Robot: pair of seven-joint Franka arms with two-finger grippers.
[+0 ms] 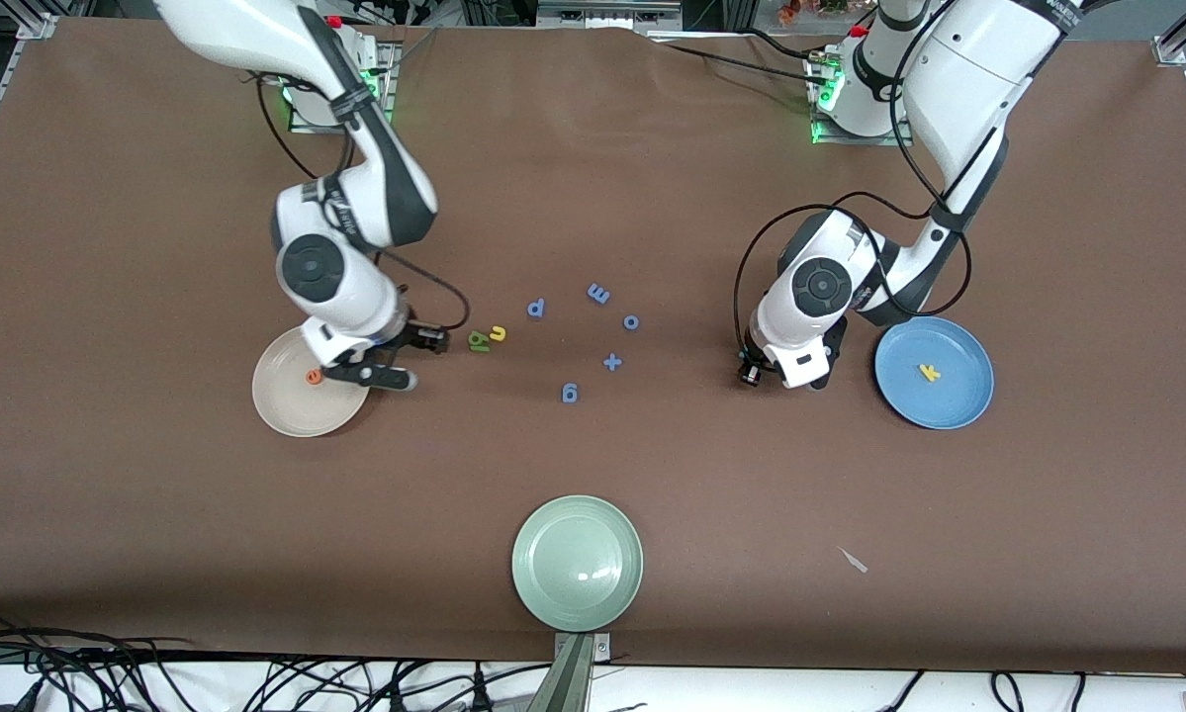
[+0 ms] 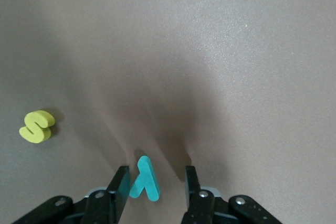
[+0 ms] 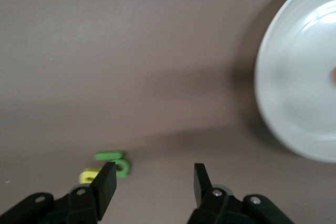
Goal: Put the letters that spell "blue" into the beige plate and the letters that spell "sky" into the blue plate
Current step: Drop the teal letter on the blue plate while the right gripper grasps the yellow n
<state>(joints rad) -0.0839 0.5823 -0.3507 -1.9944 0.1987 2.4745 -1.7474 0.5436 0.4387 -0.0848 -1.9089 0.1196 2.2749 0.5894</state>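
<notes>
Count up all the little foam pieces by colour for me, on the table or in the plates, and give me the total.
Blue (p, m, o, plus sign, g): 5
Yellow (u, k, s): 3
Green (b, l): 2
Orange (e): 1
Teal (y): 1
Total: 12

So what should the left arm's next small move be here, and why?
Probably close the left gripper on the teal y. The letter lies on the table between its open fingers, the blue plate so far holds only the yellow k, and the yellow s waits nearby.
</notes>
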